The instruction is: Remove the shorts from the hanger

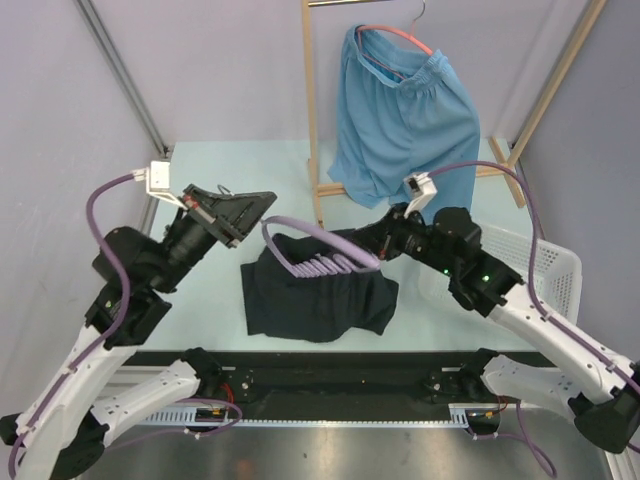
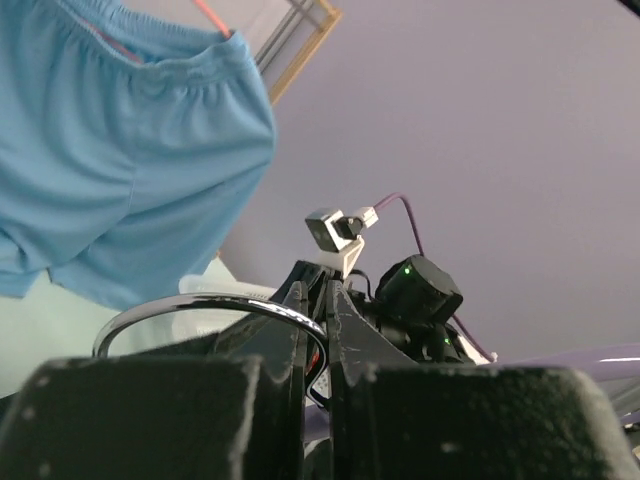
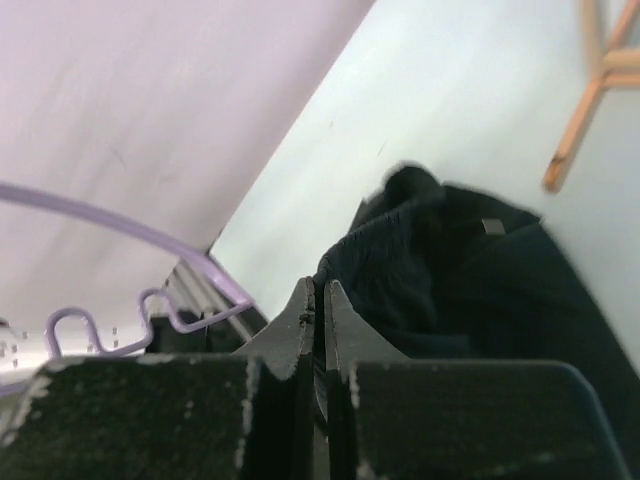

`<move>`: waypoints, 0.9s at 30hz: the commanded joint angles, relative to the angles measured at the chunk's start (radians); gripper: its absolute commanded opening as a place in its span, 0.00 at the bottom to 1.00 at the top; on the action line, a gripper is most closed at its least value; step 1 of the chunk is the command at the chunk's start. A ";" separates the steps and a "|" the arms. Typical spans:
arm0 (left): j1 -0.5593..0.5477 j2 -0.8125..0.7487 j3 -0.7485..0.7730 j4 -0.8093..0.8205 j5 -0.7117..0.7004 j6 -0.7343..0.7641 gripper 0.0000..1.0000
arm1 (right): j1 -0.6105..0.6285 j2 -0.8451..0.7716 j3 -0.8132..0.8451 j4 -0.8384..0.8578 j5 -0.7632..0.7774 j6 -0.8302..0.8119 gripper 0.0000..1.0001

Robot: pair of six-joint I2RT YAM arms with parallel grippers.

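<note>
The black shorts point(image 1: 315, 295) hang crumpled above the table with a purple wire hanger point(image 1: 320, 262) held up in front of them. My left gripper point(image 1: 262, 203) is shut on the hanger's metal hook point(image 2: 200, 305), which passes between its fingers in the left wrist view. My right gripper point(image 1: 383, 252) is shut on the gathered waist of the black shorts point(image 3: 440, 270); the purple hanger point(image 3: 150, 300) lies just left of its tips point(image 3: 320, 292). The light blue shorts point(image 1: 400, 115) hang on a pink hanger point(image 1: 400, 38) from the rack at the back and also show in the left wrist view point(image 2: 120, 140).
A wooden rack point(image 1: 312, 120) stands at the back centre, its foot point(image 3: 575, 140) near the black shorts. A white basket point(image 1: 550, 270) sits at the right edge of the table. Grey walls close in the left, back and right.
</note>
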 commanded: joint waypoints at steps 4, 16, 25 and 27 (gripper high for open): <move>0.005 -0.082 0.035 -0.066 -0.081 0.096 0.00 | -0.262 -0.179 0.115 0.001 -0.058 -0.019 0.00; 0.005 -0.105 -0.074 -0.146 -0.111 0.116 0.00 | -0.464 -0.057 0.791 -0.342 0.115 -0.348 0.00; 0.005 -0.074 -0.071 -0.143 -0.085 0.129 0.00 | -0.455 0.056 1.130 -0.329 0.335 -0.501 0.00; 0.005 -0.073 -0.066 -0.148 -0.088 0.136 0.00 | -0.453 0.080 1.167 -0.328 0.393 -0.539 0.00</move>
